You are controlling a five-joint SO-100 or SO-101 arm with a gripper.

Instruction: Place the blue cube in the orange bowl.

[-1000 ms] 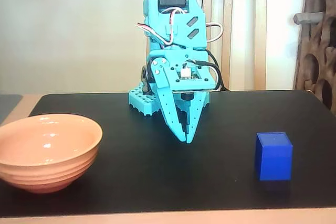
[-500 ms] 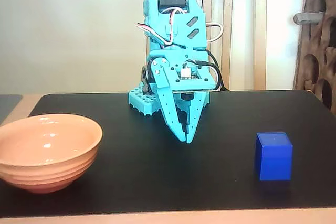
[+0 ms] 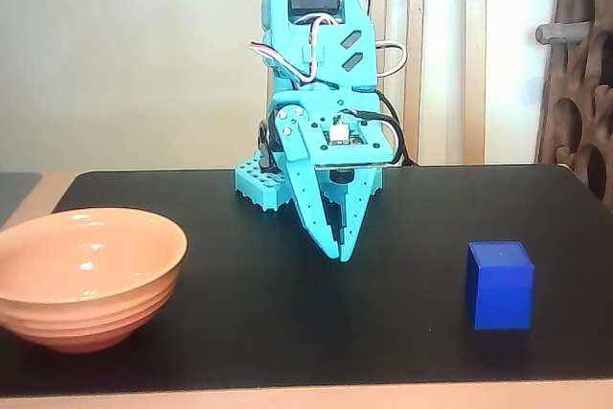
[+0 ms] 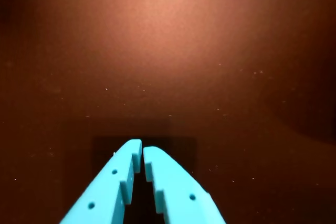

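In the fixed view, the orange bowl (image 3: 86, 275) is seen at the near left of the black desk (image 3: 268, 332), upright and empty, with its ridged side turned toward the camera. Nothing is held in it or resting against it.

At the middle of the desk, farther back, the turquoise arm (image 3: 321, 74) is folded down on its base, and the end effector (image 3: 338, 254) is pointed at the desk surface with its tips just above or on it; contact cannot be confirmed. It is clenched on nothing: in the wrist view the two fingers are seen brought almost together at the tips of the end effector (image 4: 142, 153), with only a thin slit between them, and only bare dark desk is shown beyond them.

At the near right, the blue cube (image 3: 499, 285) is found standing flat on the desk, well apart from the end effector and at the opposite side from the bowl. It does not appear in the wrist view.

The task is judged to be at its very start: the cube has not been approached, let alone gripped. For the next move, the arm would need to be lifted and swung toward the right in the fixed view, the fingers parted wider than the cube, and the end effector lowered over it so that two opposite faces are squarely caught. Only then can the cube be carried leftward across the desk to the bowl.
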